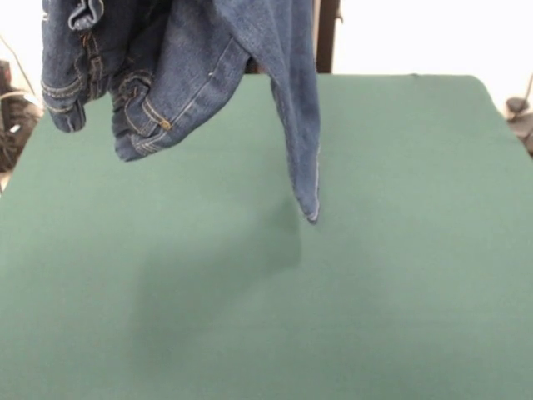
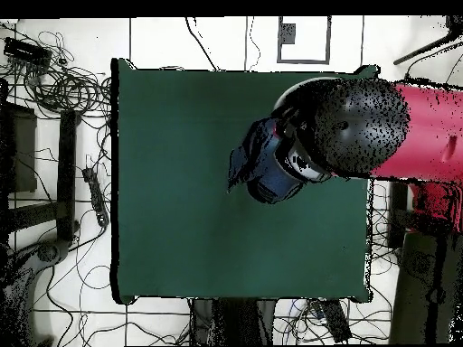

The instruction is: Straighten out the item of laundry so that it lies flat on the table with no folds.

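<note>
Blue denim jeans [image 1: 191, 75] are hanging bunched above the green table [image 1: 350, 275], lifted clear of its surface. One leg is trailing down toward 6 o'clock in the front view, its hem ending in a point; the waistband and a rivet are showing at 9 o'clock. In the overhead view, the jeans [image 2: 258, 167] are hanging toward 2 o'clock of the table [image 2: 181, 226].

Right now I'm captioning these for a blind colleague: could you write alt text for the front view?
Small blue denim jeans hang bunched in the air above a dark green table, one leg dangling lowest without touching the cloth. What holds them is out of frame at the top.
</note>
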You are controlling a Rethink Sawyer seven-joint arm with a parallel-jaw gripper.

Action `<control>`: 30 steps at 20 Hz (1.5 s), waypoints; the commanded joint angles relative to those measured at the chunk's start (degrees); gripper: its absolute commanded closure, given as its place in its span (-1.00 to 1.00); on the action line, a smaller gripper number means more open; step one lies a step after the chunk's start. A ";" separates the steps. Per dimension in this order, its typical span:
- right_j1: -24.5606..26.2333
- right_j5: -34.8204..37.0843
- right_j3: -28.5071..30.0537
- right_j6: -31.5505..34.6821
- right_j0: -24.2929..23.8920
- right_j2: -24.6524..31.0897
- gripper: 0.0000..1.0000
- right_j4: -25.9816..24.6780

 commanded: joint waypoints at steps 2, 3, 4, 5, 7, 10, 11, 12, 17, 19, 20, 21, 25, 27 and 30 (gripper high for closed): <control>-0.48 7.55 -1.82 -7.47 3.20 3.61 1.00 1.45; -0.49 7.59 -1.84 -7.52 3.25 3.57 1.00 1.50; -0.46 7.95 -2.03 -7.33 3.38 3.49 1.00 1.52; -0.51 7.97 -2.04 -7.35 3.41 3.46 1.00 1.62; -0.99 7.36 -1.41 -7.27 3.31 3.41 1.00 2.36; -1.09 8.74 -2.39 -6.86 3.37 3.02 1.00 2.07; -1.24 8.70 -2.36 -6.45 3.33 3.00 1.00 2.49; -1.59 8.47 -2.15 -7.02 3.21 3.25 1.00 2.82; -2.25 10.23 -3.03 -7.68 2.96 3.61 1.00 3.43; -2.57 10.33 -2.92 -8.11 2.99 3.82 1.00 3.62; -2.77 10.50 -2.79 -8.13 3.05 3.80 1.00 3.65; -2.84 10.77 -2.91 -8.07 3.07 3.81 1.00 3.67; -2.85 11.89 -3.83 -8.04 3.15 3.91 1.00 3.69; -3.09 12.13 -4.01 -8.04 3.22 3.94 1.00 3.96; -3.28 13.06 -4.73 -7.74 3.33 3.93 1.00 4.20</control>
